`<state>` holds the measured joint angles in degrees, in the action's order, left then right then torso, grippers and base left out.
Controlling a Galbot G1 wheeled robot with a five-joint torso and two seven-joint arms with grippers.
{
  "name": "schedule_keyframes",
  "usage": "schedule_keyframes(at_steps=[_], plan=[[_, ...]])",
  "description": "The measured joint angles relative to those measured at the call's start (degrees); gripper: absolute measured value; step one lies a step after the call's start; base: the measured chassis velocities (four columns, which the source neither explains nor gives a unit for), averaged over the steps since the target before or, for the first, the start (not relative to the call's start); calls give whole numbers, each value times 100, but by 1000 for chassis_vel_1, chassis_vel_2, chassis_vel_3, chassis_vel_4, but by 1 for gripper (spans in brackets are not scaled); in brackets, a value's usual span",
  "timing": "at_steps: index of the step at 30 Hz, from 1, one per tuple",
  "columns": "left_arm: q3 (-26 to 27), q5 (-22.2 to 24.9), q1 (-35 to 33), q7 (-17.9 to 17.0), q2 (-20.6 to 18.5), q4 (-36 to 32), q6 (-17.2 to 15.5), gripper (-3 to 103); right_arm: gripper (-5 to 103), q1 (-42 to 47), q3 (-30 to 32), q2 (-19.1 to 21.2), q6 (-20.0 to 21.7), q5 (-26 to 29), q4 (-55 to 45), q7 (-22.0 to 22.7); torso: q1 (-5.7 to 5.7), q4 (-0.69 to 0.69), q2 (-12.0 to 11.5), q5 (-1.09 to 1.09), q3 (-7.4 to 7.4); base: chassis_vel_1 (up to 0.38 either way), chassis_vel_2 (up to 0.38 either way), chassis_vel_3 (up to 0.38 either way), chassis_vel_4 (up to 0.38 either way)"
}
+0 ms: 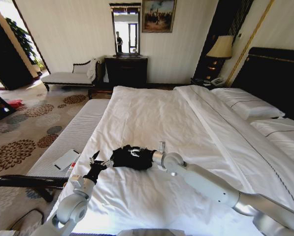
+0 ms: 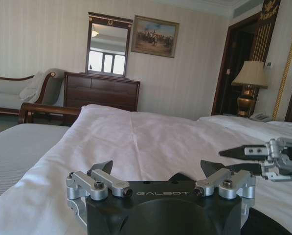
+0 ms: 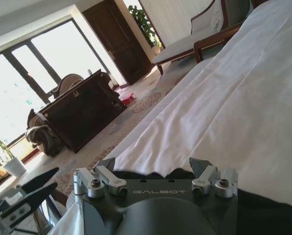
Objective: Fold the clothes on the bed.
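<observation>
Left gripper (image 1: 98,162) at the near edge of the bed (image 1: 151,113), fingers spread wide, nothing between them, just beside the left end of the black T-shirt (image 1: 132,157). Right gripper (image 3: 155,169) at the shirt's other end, fingers parted, dark cloth lying under and around them; whether any is pinched, cannot tell. Shirt sits as a small, roughly rectangular folded bundle on the white sheet, low on the mattress, well apart from the pillows (image 1: 245,103). Judged progress: folded into a near-rectangle, so the folding looks all but done.
</observation>
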<state>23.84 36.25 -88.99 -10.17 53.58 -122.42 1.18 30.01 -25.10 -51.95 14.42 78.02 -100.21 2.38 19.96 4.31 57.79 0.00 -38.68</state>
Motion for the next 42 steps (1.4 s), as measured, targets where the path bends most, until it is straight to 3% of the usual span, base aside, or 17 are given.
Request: schedule_keyframes(at_steps=[5,13,17,18,20,21,23,26,27,31,37,42], plan=[[0,0,0,0,0,0,0,100,99,176,410,118,-70,-45,12,55,0,0,0,0,0,0,0,0,0],[0,0,0,0,0,0,0,100,100,1111,1293,464,-237,-930,2,-94,0,0,0,1,0,0,0,0,0],[0,0,0,0,0,0,1,100,100,1992,2303,517,-630,-1759,130,-8,-1,2,0,2,0,0,0,0,0],[0,0,0,0,0,0,1,100,100,1992,2303,517,-630,-1759,130,-8,-1,2,0,2,0,0,0,0,0],[0,0,0,1,-1,0,1,100,100,2549,3136,518,-866,-2322,127,48,-1,0,0,2,1,0,0,0,0],[0,0,0,1,-1,0,1,100,100,2549,3136,518,-866,-2322,127,48,-1,0,0,2,1,0,0,0,0],[0,0,0,0,-1,0,1,100,100,3019,3864,477,-1067,-2972,33,45,0,0,0,2,0,0,0,0,0],[0,0,0,2,0,0,1,100,100,3848,4937,243,-1443,-4147,-136,43,-1,-2,1,-1,0,0,0,0,0],[0,0,0,2,0,0,1,100,100,3848,4937,243,-1443,-4147,-136,43,-1,-2,1,-1,0,0,0,0,0],[0,0,0,2,-1,0,2,100,100,4814,5985,-314,-1882,-5417,-364,13,-1,4,1,1,1,0,0,0,0],[-1,0,0,1,-1,0,2,100,100,5538,6522,-911,-2161,-5996,-742,10,-1,0,1,-1,1,0,0,0,0],[-1,0,0,0,-1,0,1,100,100,5853,6618,-1247,-2191,-6082,-1008,-32,-1,0,1,0,1,0,0,0,0]])
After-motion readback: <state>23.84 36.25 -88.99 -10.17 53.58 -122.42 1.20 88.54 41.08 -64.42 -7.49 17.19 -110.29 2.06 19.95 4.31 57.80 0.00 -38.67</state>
